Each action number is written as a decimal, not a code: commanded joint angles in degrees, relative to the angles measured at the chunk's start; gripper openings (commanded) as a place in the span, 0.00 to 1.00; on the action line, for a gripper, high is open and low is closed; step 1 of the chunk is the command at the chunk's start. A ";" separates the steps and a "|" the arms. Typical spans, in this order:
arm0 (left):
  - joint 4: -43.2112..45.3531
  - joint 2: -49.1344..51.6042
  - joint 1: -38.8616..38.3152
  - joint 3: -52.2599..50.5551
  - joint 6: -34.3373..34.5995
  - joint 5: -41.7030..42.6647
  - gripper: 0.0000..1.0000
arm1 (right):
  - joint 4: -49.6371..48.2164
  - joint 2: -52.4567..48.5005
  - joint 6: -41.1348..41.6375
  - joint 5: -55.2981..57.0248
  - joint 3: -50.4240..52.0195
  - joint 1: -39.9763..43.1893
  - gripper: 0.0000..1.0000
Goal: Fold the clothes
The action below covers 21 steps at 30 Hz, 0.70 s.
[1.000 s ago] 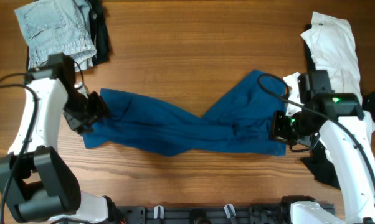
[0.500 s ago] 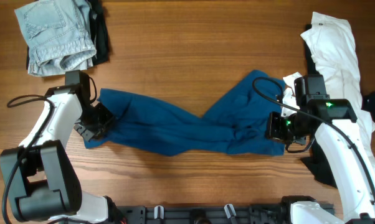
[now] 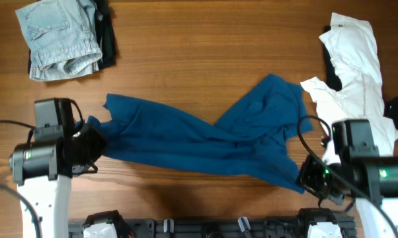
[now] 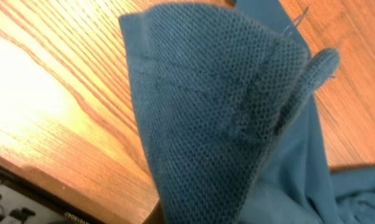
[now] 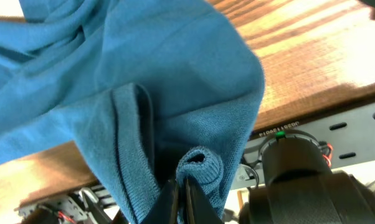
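As left fingers (image 3: 93, 140) and right fingers (image 5: 170, 199) pinch the dark blue garment (image 3: 199, 142), it stretches across the wooden table (image 3: 205, 53).

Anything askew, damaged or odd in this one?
The blue garment looks twisted, with a bunched fold across its middle, stretched between the left gripper and the right gripper, each pinching one end. No damage shows.

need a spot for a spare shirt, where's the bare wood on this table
Widest bare wood: the far middle, between the denim pile and the white garment, beyond the blue garment. A narrower strip runs along the near edge between the left arm and right arm. Crowded: both far corners, right side.
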<state>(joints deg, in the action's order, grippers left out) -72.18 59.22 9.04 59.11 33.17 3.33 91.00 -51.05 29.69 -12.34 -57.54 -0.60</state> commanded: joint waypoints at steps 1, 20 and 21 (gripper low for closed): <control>-1.38 -3.96 -0.17 0.52 0.13 7.65 0.04 | 1.16 5.46 3.93 1.62 -2.54 -0.02 0.04; 27.89 37.11 -3.45 0.00 -0.81 0.22 0.04 | -44.06 -40.46 -10.21 10.03 -3.74 0.33 0.04; 29.57 39.10 -4.04 0.00 -0.98 0.20 0.04 | -46.31 -43.01 -10.60 10.01 -3.74 0.55 0.05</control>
<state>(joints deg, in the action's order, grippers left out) -45.25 93.62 6.74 59.09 33.12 4.14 47.88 -89.08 22.26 -3.79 -60.47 -0.54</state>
